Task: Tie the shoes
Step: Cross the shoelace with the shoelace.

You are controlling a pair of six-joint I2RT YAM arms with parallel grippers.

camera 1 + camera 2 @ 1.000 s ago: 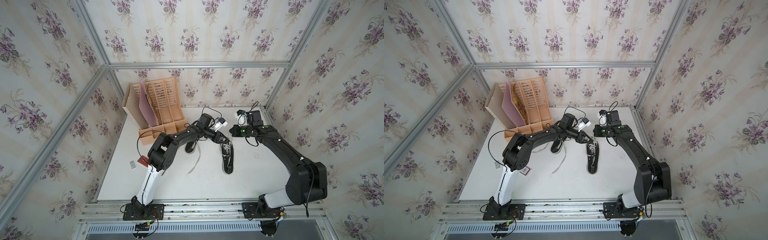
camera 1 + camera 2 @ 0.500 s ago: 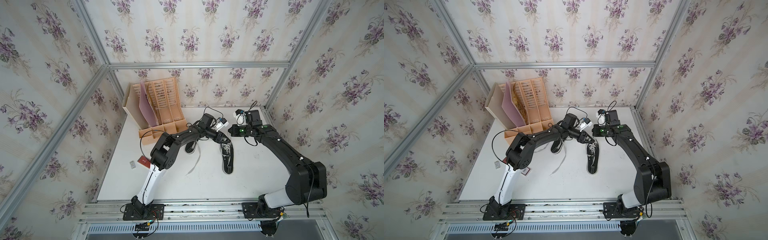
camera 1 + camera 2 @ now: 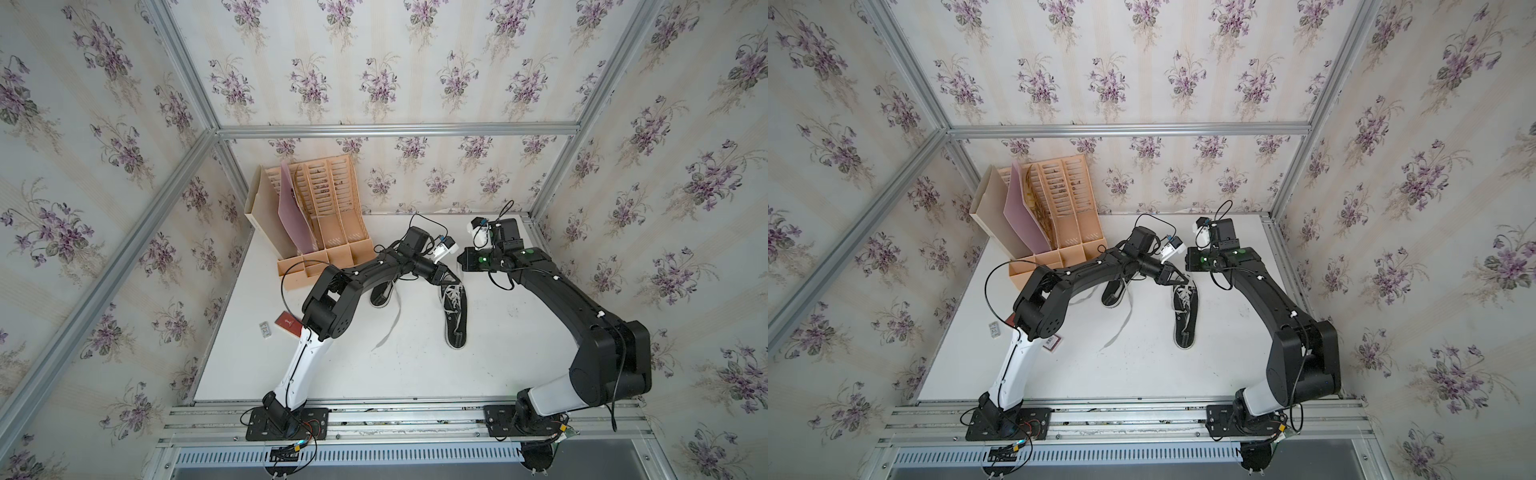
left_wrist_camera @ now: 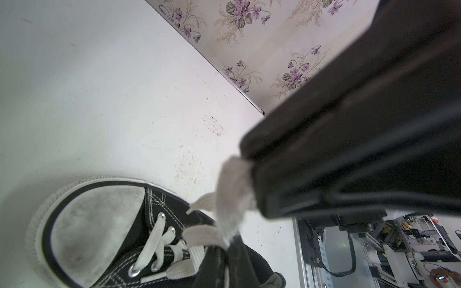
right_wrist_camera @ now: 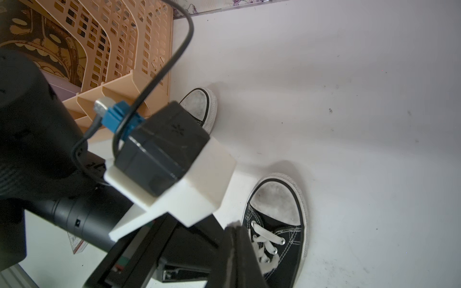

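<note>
Two black shoes with white toe caps lie on the white table. One shoe [image 3: 455, 320] [image 3: 1185, 320] lies toe toward the back wall. The other shoe [image 3: 381, 293] is partly hidden under my left arm, and its loose lace [image 3: 392, 320] trails toward the front. Both grippers meet over the first shoe's laces, near its toe. My left gripper [image 4: 230, 245] [image 3: 453, 279] is shut on a white lace [image 4: 232, 194] of that shoe [image 4: 94, 224]. A short way up the same lace, my right gripper [image 4: 249, 162] [image 5: 237, 229] is shut on it too.
A peach file organizer [image 3: 328, 224] with a pink folder stands at the back left, close to the hidden shoe's toe [image 5: 199, 104]. A red card [image 3: 288, 323] and a small packet [image 3: 265, 329] lie at the left. The left wrist camera [image 5: 174, 159] sits close to my right gripper.
My left gripper has gone from part open to shut on the lace. Both arms have stayed almost where they were, over the shoe near its toe.
</note>
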